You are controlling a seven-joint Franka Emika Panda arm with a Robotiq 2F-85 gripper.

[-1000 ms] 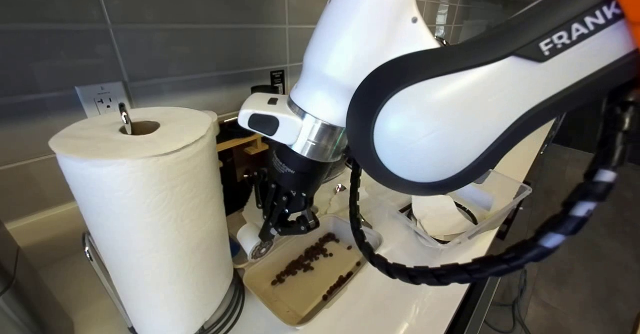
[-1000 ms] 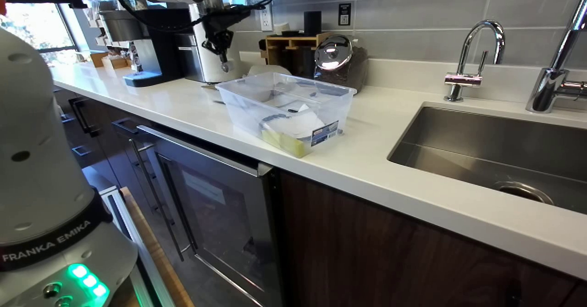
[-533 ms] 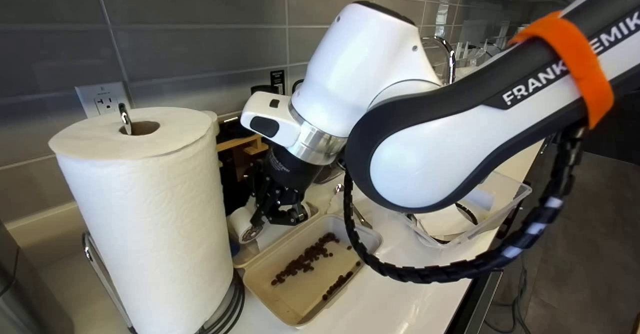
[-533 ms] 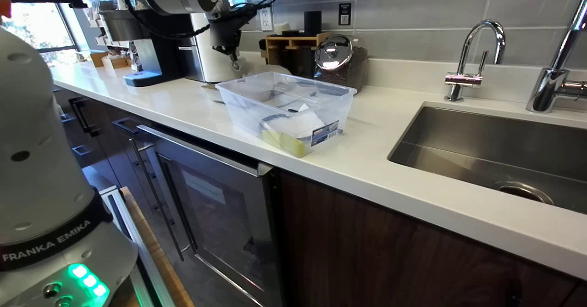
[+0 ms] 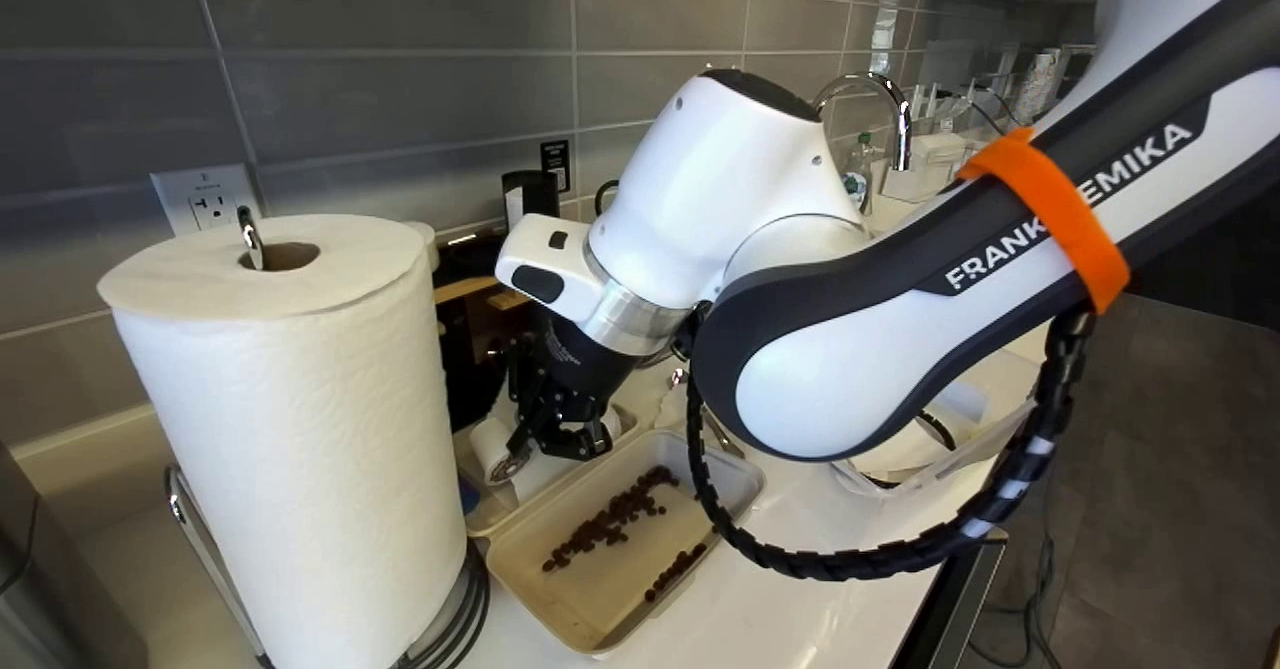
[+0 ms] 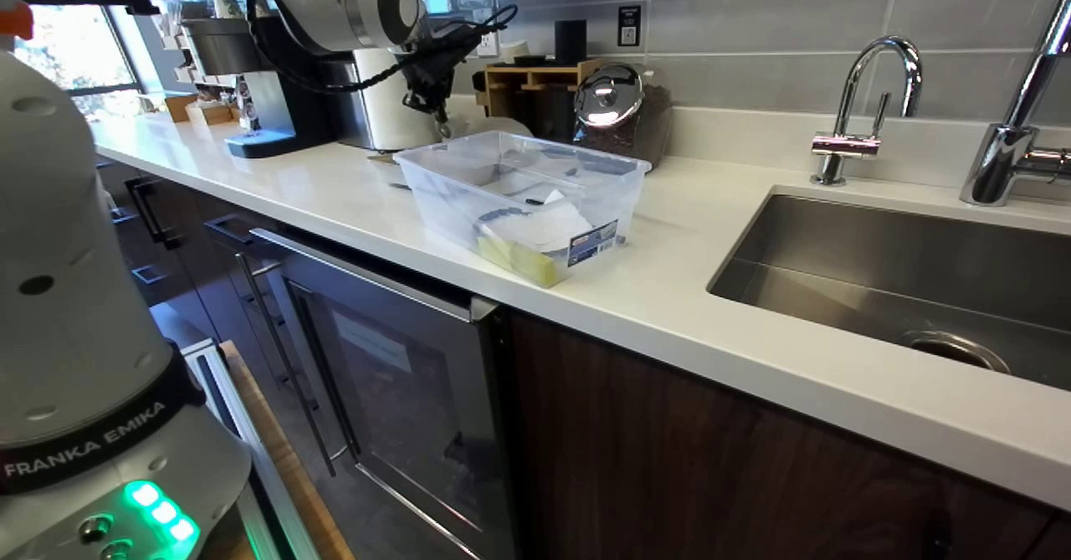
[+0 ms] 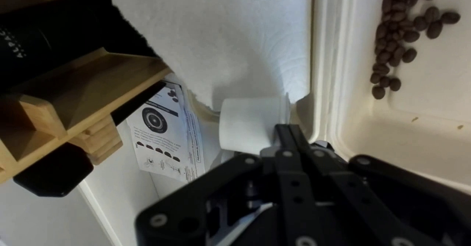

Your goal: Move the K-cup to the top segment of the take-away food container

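The K-cup point(image 7: 246, 123) is a whitish tapered pod lying sideways at my fingertips. It also shows in both exterior views point(image 5: 490, 446) point(image 6: 444, 130), its darker end partly seen in an exterior view. My gripper point(image 7: 287, 127) has its fingers nearly together, pinching the pod by its rim. The take-away food container point(image 5: 600, 589) lies open, its near half holding dark beans, also in the wrist view point(image 7: 415, 139). The gripper holds the pod over the wall-side half, which is partly hidden by the gripper and a white paper sheet point(image 7: 228, 36).
A big paper towel roll point(image 5: 290, 449) stands close beside the container. A wooden organizer point(image 7: 110, 80) and a printed label point(image 7: 158, 128) are on the wall side. A clear plastic bin point(image 6: 519, 192) stands on the other side and hides the container in that exterior view.
The gripper has carried the K-cup from the edge of the bean half toward the wall-side half, away from the towel roll. The arm has come lower.
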